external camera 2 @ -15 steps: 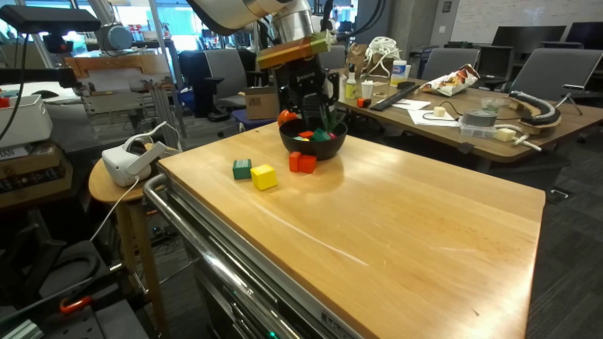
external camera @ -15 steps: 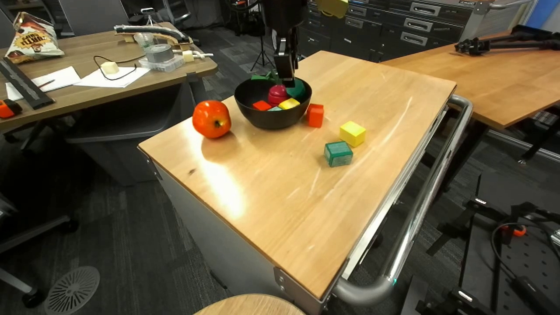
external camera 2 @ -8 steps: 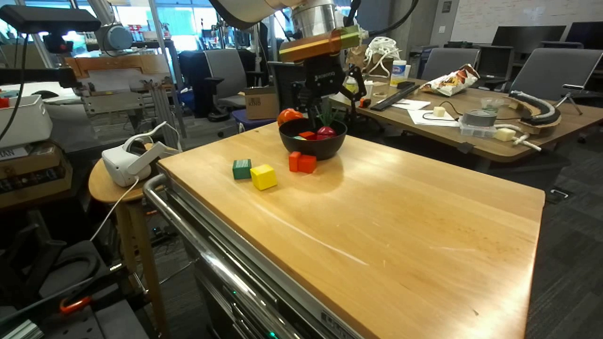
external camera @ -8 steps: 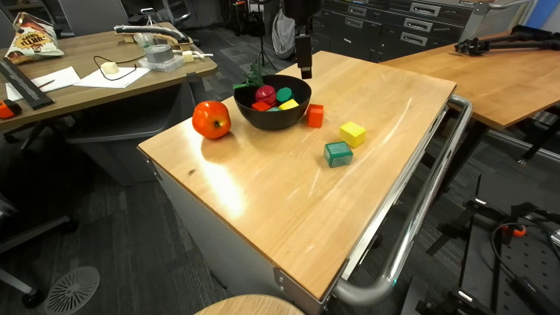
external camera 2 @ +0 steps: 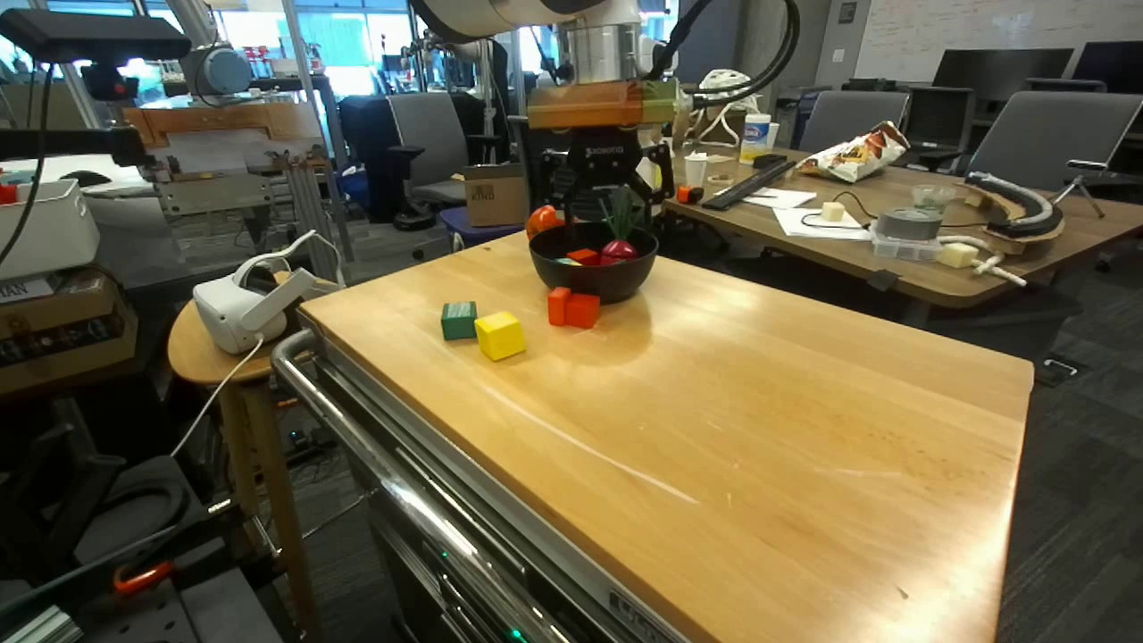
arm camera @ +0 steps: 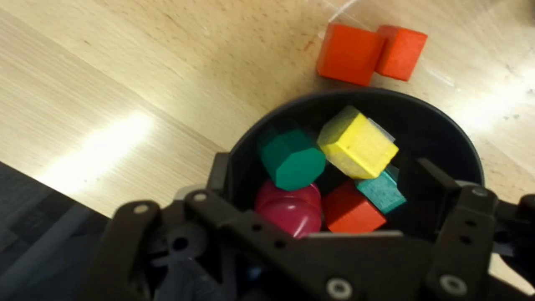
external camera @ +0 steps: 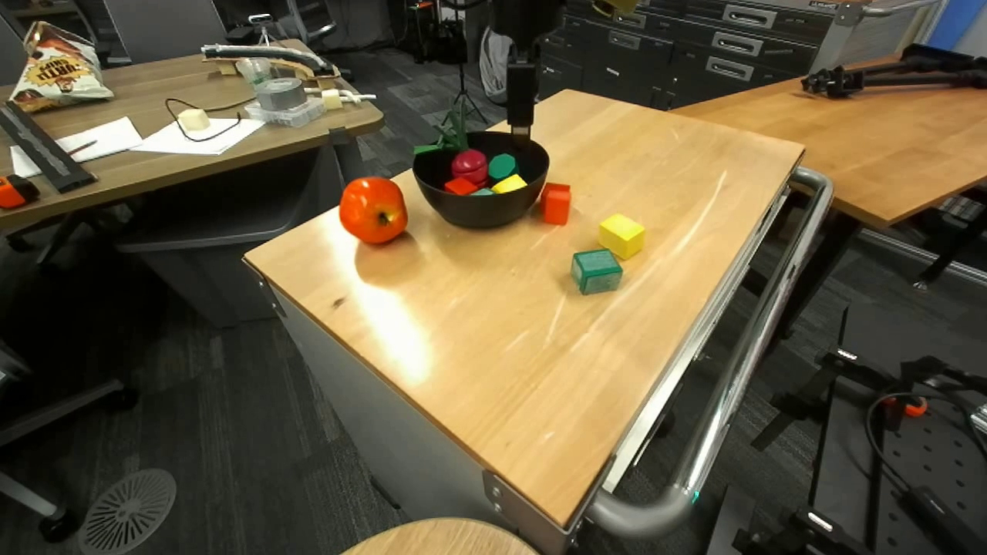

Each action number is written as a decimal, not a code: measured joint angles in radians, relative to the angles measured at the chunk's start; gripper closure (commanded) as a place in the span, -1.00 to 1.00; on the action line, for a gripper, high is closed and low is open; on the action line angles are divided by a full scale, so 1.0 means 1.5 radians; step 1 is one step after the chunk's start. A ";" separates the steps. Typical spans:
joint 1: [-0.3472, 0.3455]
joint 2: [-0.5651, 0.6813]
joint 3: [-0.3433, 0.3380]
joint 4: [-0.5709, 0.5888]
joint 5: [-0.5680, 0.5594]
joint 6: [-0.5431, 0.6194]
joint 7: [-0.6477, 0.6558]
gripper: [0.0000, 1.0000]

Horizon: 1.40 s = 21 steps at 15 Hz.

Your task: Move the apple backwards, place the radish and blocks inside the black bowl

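Observation:
The apple [external camera: 373, 210] [external camera 2: 545, 221] stands on the tabletop beside the black bowl [external camera: 480, 210]; an exterior view shows it behind the bowl. The radish [external camera: 469, 165] lies in the bowl, its green leafy top sticking up over the rim. In the wrist view a dark green block [arm camera: 292, 161], a yellow block [arm camera: 360, 144], a teal block [arm camera: 381, 192] and a red block [arm camera: 353, 209] lie in the bowl with the radish [arm camera: 292, 209]. My gripper [arm camera: 326, 171] is open above the bowl, fingers wide apart, nothing between them.
Two red blocks [arm camera: 351, 54] stand just outside the bowl's rim. A yellow block [external camera: 621, 236] and a green block [external camera: 596, 271] stand further off on the wooden tabletop [external camera: 501, 324]. A metal handle rail [external camera: 740, 385] runs along the cart's side.
The gripper lifted away from the bowl's contents, tilted, then came back level over the bowl. The dark green block and radish have shifted in the bowl; the leafy top leans differently.

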 measured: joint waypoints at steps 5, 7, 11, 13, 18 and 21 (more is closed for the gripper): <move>-0.045 -0.065 0.003 -0.057 0.147 0.052 -0.124 -1.00; -0.044 -0.062 0.002 -0.056 0.147 0.051 -0.124 -1.00; -0.040 -0.049 0.003 -0.056 0.147 0.052 -0.124 -1.00; -0.040 -0.048 0.002 -0.058 0.143 0.052 -0.124 -1.00; -0.046 -0.080 -0.011 -0.084 0.138 0.037 -0.147 -1.00; -0.054 -0.118 -0.022 -0.115 0.173 -0.016 -0.221 -1.00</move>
